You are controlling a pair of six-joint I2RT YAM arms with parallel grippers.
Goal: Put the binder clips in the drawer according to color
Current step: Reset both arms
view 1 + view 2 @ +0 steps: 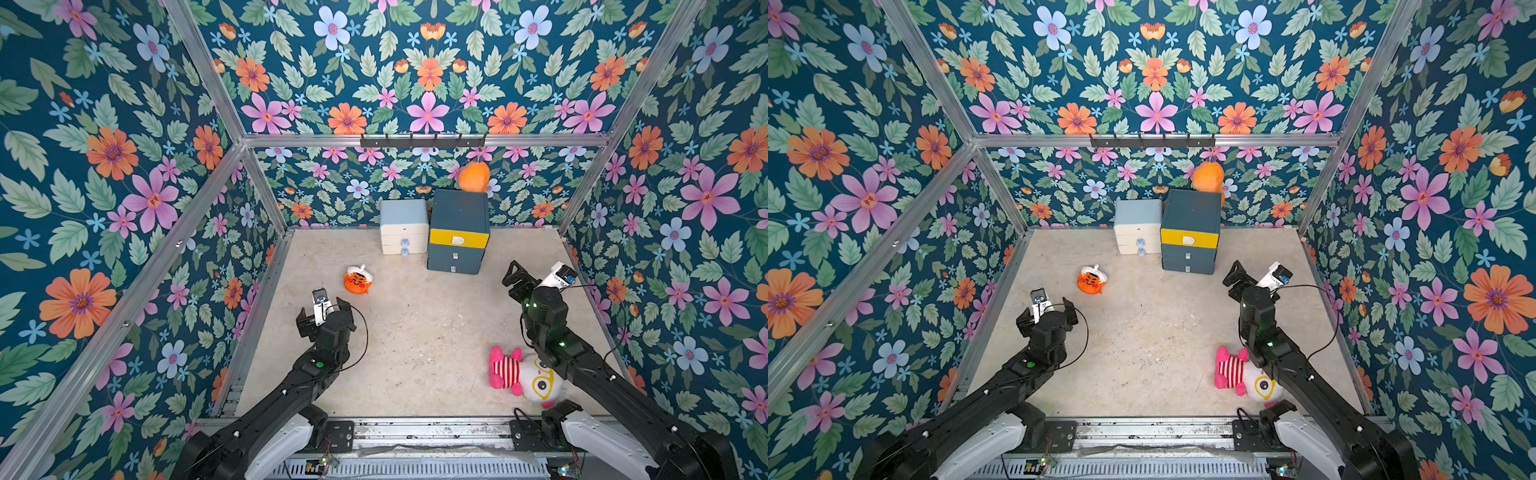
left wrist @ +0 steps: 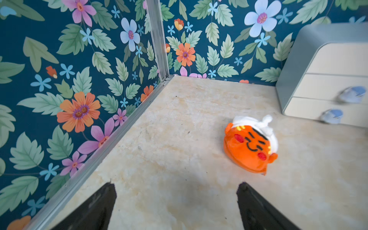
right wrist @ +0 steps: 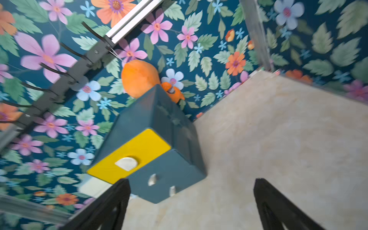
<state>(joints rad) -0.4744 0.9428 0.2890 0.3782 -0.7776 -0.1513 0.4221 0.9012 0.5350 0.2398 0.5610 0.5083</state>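
No binder clips show in any view. The drawer [image 1: 457,232] [image 1: 1190,230] is a tall blue-grey cabinet at the back of the floor, with one yellow front [image 3: 131,157] above two dark ones, all pushed in. My right gripper [image 1: 534,276] [image 3: 191,181] is open and holds nothing. It hovers just right of and in front of the cabinet, apart from it. My left gripper [image 1: 324,313] [image 2: 176,186] is open over bare floor at the left, with nothing between its fingers.
A white and pale-blue drawer unit [image 1: 404,226] stands against the cabinet's left side. An orange plush face [image 1: 357,279] [image 2: 251,143] lies ahead of the left gripper. A pink and white plush [image 1: 521,376] lies under the right arm. An orange plush [image 1: 473,176] hangs from the hook rack [image 1: 422,141].
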